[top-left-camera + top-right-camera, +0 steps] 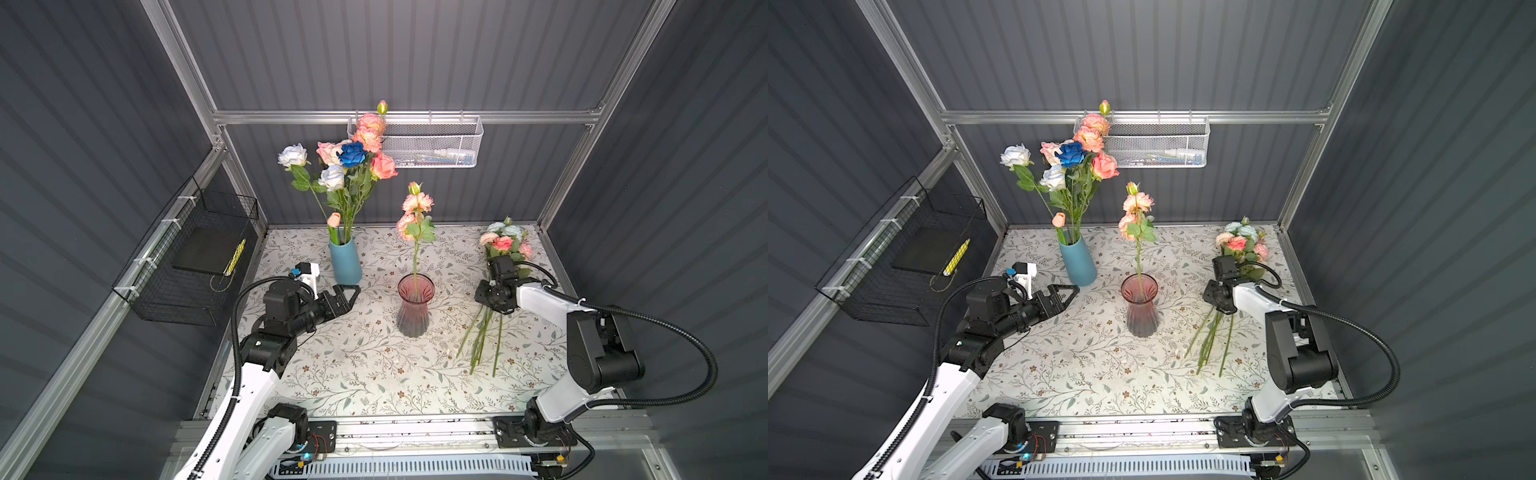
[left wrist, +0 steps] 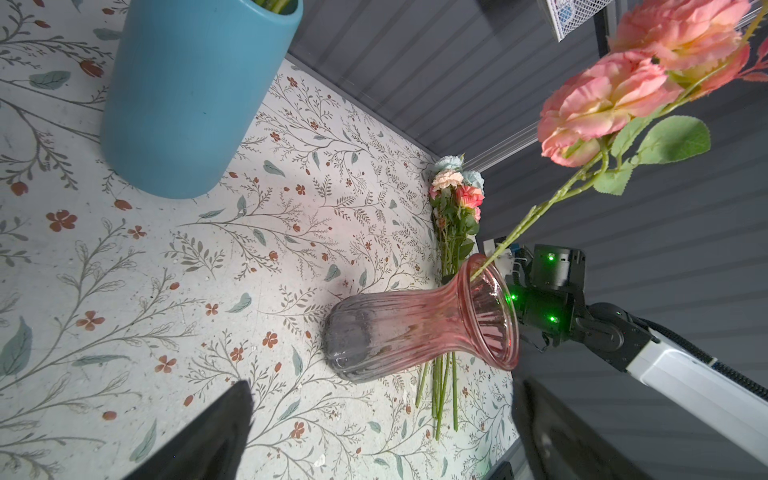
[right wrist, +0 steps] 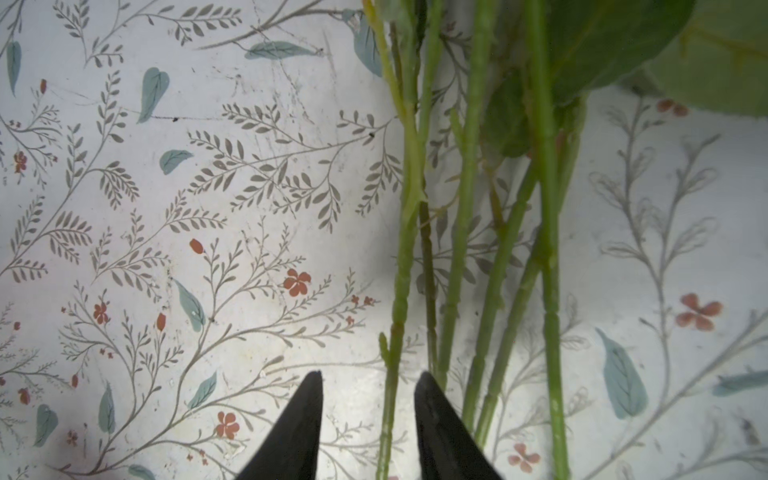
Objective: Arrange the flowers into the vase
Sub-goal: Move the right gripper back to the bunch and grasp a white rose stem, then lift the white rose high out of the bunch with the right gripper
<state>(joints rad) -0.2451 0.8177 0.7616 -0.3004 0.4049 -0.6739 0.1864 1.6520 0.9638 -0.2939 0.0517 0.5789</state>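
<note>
Your right gripper [image 3: 368, 376] is down over the loose flowers [image 1: 503, 243], which lie on the floral table [image 1: 353, 365] to the right of the pink glass vase [image 1: 415, 307]. Its jaws are partly apart astride one green stem [image 3: 395, 291], not pinching it. Your left gripper [image 1: 349, 296] hangs wide open and empty just beside the blue vase [image 1: 345, 262], which holds a full bunch [image 1: 353, 166]; the pink one holds a single peach-pink spray [image 1: 417, 203].

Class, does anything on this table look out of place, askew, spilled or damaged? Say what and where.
A loose bundle of green-stemmed pink, peach and pale blue roses lies flat on the floral-patterned table, on its right side, instead of standing in the ribbed pink glass vase. Nothing looks spilled or broken.
</note>
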